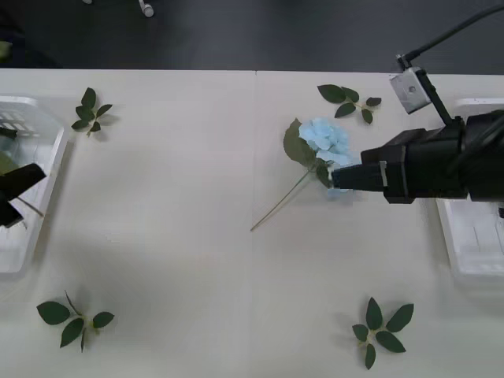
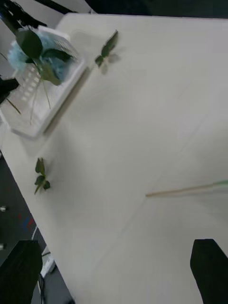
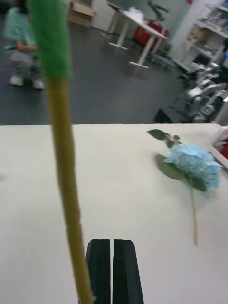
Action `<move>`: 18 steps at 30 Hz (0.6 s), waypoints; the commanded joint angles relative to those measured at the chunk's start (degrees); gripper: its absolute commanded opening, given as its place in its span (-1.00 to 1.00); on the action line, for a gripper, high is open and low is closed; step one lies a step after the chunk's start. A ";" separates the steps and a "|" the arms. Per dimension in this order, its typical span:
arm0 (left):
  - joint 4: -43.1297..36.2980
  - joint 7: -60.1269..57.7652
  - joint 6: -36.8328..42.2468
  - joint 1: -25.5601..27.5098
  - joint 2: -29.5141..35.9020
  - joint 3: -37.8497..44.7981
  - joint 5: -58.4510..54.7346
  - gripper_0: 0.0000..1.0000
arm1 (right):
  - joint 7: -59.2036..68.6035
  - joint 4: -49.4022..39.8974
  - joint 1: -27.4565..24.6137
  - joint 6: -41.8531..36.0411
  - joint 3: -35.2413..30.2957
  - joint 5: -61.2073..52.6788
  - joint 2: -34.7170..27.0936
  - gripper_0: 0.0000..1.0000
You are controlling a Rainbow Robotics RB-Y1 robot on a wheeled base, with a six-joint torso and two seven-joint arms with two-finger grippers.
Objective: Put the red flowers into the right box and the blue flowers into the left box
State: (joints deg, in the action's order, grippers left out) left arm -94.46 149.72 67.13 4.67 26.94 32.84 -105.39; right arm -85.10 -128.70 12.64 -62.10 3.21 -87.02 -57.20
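Note:
One blue flower (image 1: 325,140) lies right of the table's middle, its thin stem (image 1: 279,205) pointing toward the near left. My right gripper (image 1: 340,178) hovers high at the bloom's right side with its black fingers (image 2: 209,266) open and nothing between them; the stem (image 2: 185,190) lies just ahead. More blue flowers (image 2: 40,52) rest in the left box (image 1: 49,169). My left gripper (image 3: 111,270) sits over that box, shut, and a long stem (image 3: 66,190) is held between its fingers. The right arm covers much of the right box (image 1: 472,252). The red flowers are mostly out of view.
Loose green leaf sprigs lie on the cream table: far left (image 1: 90,110), far right (image 1: 349,101), near left (image 1: 72,319) and near right (image 1: 382,327). A seam (image 1: 253,236) splits the tabletop. Dark floor lies beyond the far edge.

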 commanded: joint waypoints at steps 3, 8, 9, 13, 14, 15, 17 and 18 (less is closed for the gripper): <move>-1.25 -10.85 -9.12 5.35 5.58 0.91 3.08 -0.98 | 7.23 3.10 -0.95 -3.12 -0.57 -0.51 0.60 0.84; -1.25 -18.67 -13.34 7.46 9.27 1.53 9.32 -0.97 | 15.23 5.30 -0.86 -4.79 -0.04 2.30 2.09 0.84; -1.25 -20.61 -13.52 7.72 9.88 1.79 10.99 -0.97 | 16.98 5.48 -0.86 -5.05 0.13 3.44 2.80 0.84; -1.25 -27.55 -13.52 8.07 12.17 2.76 15.83 -0.97 | 23.40 5.65 -0.69 -4.96 1.98 8.10 5.52 0.84; -1.17 -29.57 -13.52 8.07 12.96 2.76 17.41 -0.97 | 25.51 5.65 -0.34 -4.96 2.95 9.86 5.87 0.84; -1.25 -31.33 -13.52 8.07 13.49 2.85 18.99 -0.97 | 27.18 5.65 0.01 -4.96 3.83 11.26 6.05 0.84; -1.17 -34.58 -13.43 7.99 14.89 2.85 21.81 -0.96 | 31.40 5.65 0.89 -4.61 6.11 14.43 6.49 0.84; -1.25 -35.37 -13.43 8.07 15.42 2.76 22.68 -0.97 | 32.81 5.65 1.16 -4.43 6.81 15.39 6.66 0.84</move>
State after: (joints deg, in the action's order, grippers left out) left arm -94.47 119.68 54.15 12.07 39.33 34.11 -84.47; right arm -57.39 -122.28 11.41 -67.35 7.96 -73.59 -50.40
